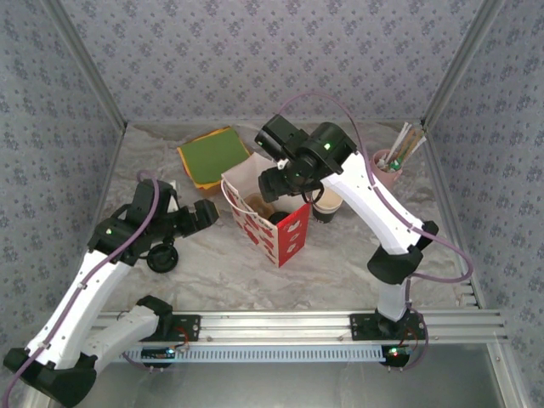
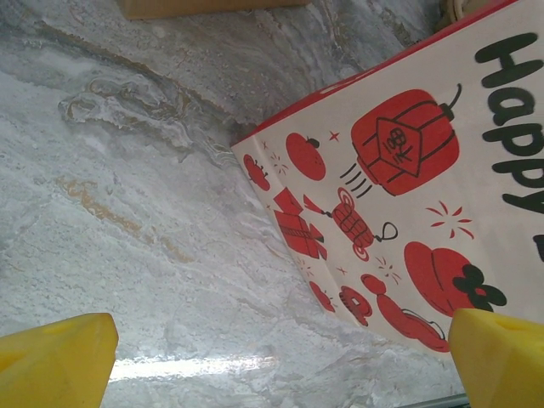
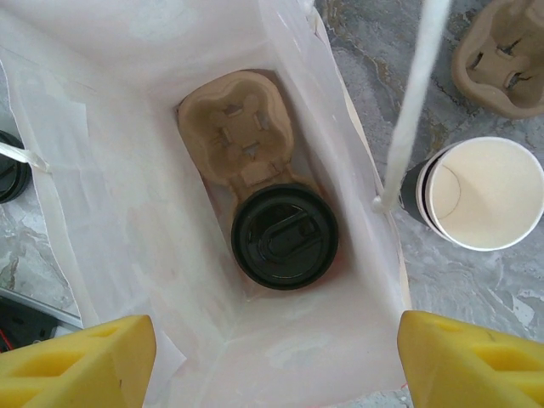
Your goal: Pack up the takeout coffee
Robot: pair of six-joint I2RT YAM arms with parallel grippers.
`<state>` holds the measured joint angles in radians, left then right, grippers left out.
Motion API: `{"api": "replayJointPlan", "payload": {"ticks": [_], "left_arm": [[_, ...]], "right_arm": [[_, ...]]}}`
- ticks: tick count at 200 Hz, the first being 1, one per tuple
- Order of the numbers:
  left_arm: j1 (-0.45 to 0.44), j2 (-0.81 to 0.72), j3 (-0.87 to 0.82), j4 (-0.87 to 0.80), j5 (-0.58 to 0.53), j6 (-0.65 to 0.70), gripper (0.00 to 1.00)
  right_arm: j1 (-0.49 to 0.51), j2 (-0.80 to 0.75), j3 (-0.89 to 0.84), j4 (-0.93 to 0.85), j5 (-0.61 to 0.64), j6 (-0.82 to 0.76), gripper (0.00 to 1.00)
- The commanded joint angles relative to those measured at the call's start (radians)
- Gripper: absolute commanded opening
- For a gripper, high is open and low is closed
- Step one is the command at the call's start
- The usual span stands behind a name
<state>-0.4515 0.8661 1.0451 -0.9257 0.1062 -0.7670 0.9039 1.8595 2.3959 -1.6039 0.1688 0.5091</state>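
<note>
Marbled tabletop (image 1: 340, 272): left gripper (image 2: 280, 357) and right gripper (image 3: 276, 365) gape empty; lidless takeout coffee (image 3: 484, 191), centre right, looks light, crushable, best pinched below the rim.

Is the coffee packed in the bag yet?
One lidded cup sits in the carrier inside the bag. The right gripper hovers open and empty above it. A second cup, lidless, stands on the table beside the bag, perhaps left to pack.

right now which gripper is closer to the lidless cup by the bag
Right. The right gripper hangs over the open bag, the cup just beside it; the left gripper sits on the bag's opposite side.
</note>
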Motion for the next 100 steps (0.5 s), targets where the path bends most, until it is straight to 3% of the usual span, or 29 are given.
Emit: {"api": "replayJointPlan", "payload": {"ticks": [1,61,83,100], "left_arm": [[0.001,0.004,0.034,-0.025,-0.012,0.02,1.0],[0.002,0.029,0.071,-0.047,-0.033,0.041,1.0],[0.002,0.046,0.096,-0.062,-0.048,0.055,1.0],[0.002,0.065,0.127,-0.077,-0.06,0.064,1.0]], "right_arm": [[0.002,-0.049,-0.025,-0.043,0.026,0.014,0.78],[-0.063,-0.196,-0.21,0.078,-0.02,0.028,0.92],[-0.123,-0.286,-0.328,0.168,-0.08,0.043,1.0],[-0.178,-0.355,-0.413,0.226,-0.117,0.052,1.0]]}}
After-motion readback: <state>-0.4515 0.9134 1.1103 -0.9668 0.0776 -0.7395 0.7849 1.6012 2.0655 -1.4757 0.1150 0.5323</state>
